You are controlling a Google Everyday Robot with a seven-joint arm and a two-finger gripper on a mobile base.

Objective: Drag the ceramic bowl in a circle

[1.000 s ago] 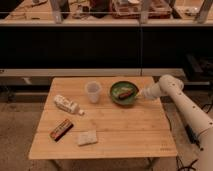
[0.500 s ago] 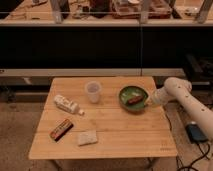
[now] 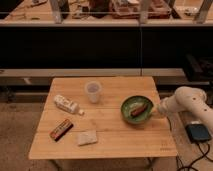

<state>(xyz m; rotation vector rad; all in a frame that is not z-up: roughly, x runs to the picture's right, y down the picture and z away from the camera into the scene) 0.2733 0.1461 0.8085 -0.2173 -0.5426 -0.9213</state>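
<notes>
Biggest first: worktop (image 3: 105,147) is in the same spot as in the earlier frames, no shift. The white arm (image 3: 187,102) at the right side sits nearer the front & further right than 1 s ago, still over the worktop.

The ceramic bowl (image 3: 137,110) travels w/ it. Earlier it is just right of the plastic cup (image 3: 93,91), toward the back. Now it is front-right, well apart from the cup & near the right edge. Its path bends right, then toward the front. I judge that as an arc, i.e. part of the circle, loop not closed yet.

The end effector (image 3: 156,111) is at the bowl's right rim, closed, apparently pinching the rim. The brown item (image 3: 139,109) is inside the bowl, not spilled.

No change at left: white bottle (image 3: 67,105), snack bar (image 3: 61,129) & pale packet (image 3: 87,137) hold their places.

Risk, as judged: the bowl is close to the right edge, so the next part of the loop needs to swing back inward.
</notes>
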